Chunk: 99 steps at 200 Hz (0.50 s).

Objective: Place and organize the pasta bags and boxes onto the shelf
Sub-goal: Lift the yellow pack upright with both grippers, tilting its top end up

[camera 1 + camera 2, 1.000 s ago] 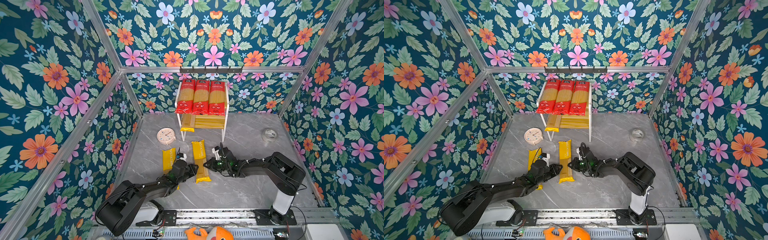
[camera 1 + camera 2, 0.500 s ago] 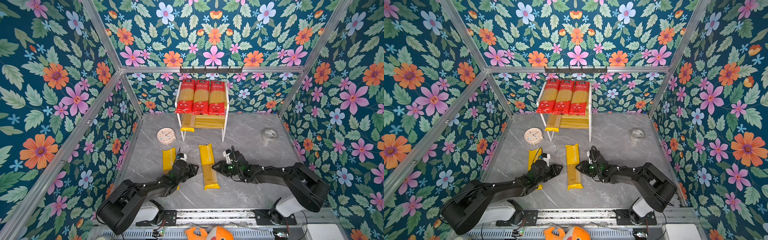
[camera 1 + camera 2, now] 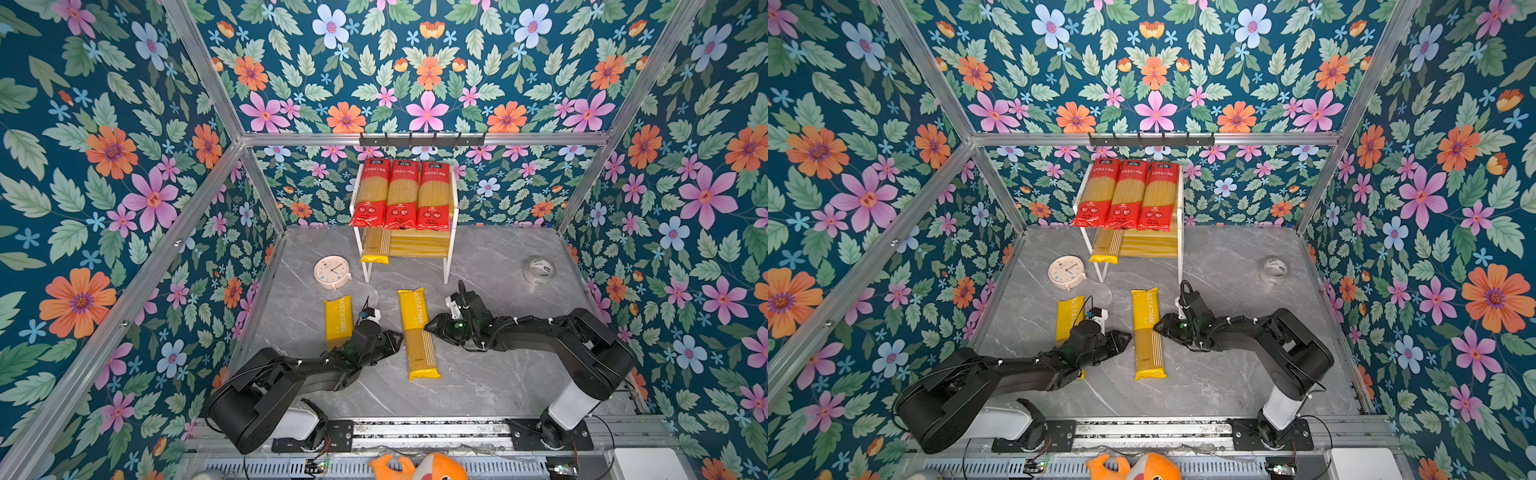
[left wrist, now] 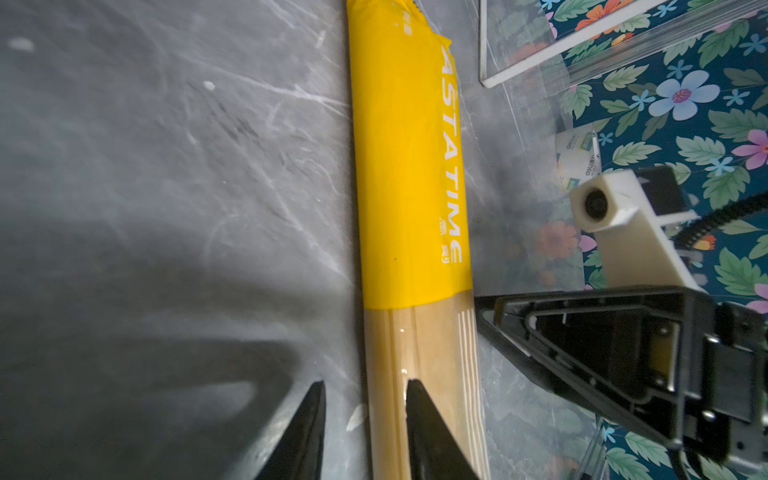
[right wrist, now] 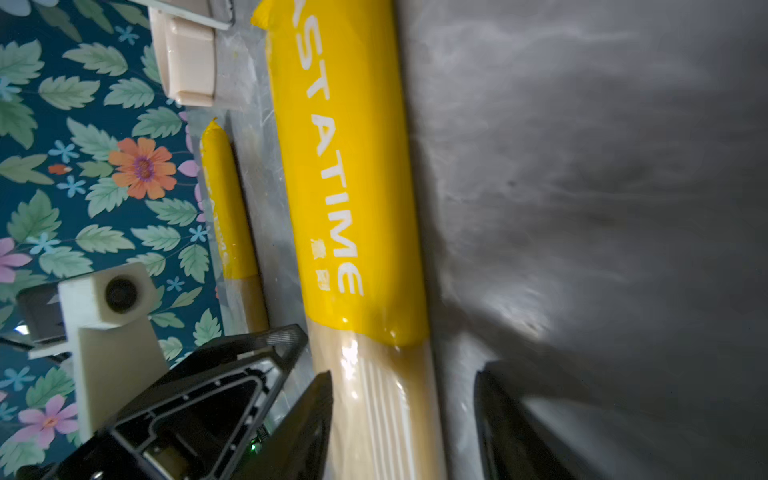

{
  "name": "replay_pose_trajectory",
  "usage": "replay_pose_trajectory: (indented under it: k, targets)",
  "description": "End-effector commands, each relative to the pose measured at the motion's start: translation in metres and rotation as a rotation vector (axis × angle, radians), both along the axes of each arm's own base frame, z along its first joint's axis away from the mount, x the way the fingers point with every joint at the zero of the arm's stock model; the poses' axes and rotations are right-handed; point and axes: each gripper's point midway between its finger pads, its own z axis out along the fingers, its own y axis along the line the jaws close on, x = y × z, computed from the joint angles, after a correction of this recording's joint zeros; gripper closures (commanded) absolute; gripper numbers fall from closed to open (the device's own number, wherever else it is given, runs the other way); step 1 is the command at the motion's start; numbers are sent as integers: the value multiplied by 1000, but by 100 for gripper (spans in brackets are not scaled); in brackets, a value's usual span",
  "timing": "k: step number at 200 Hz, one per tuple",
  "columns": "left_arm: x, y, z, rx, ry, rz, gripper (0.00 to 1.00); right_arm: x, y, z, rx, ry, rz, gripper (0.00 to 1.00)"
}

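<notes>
the shelf stood at the far middle of the grey table. three red packets lay side by side on its upper tier. a shelved yellow packet lay on the left of the lower tier, its near end poking past the board.

on the table nearer the arms, the middle yellow packet lay flat with its long side running near to far. the left yellow packet lay beside it, apart, its near end hidden under the left arm.

the left gripper sat low at the middle yellow packet's left edge, its jaws a narrow gap apart. in the left wrist view one finger overlapped the packet's clear part; whether it touched could not be told. the right gripper sat at the right edge, jaws wide apart to either side of the clear part, clamping nothing.

a round clock lay left of the shelf's legs and a tape roll at the far right.
</notes>
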Motion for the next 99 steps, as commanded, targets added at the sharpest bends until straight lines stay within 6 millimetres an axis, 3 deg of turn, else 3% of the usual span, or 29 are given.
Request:
replay_pose_trajectory:
  k: [1,21,40,68,99]
  targets:
    - [4,-18,7,-45,-25,-35,67,-3,11,-10,13,29,18,49]
    - [3,-30,2,-64,-11,-70,71,-7,26,-10,12,17,62,58]
    - [2,-31,4,-81,-15,-72,76,-6,26,-3,38,-20,56,71]
    - [0,-25,15,-66,-36,-70,75,-7,24,12,67,-82,60,85]
    - [-2,-19,32,-55,-77,-69,72,-9,18,29,86,-131,47,92]
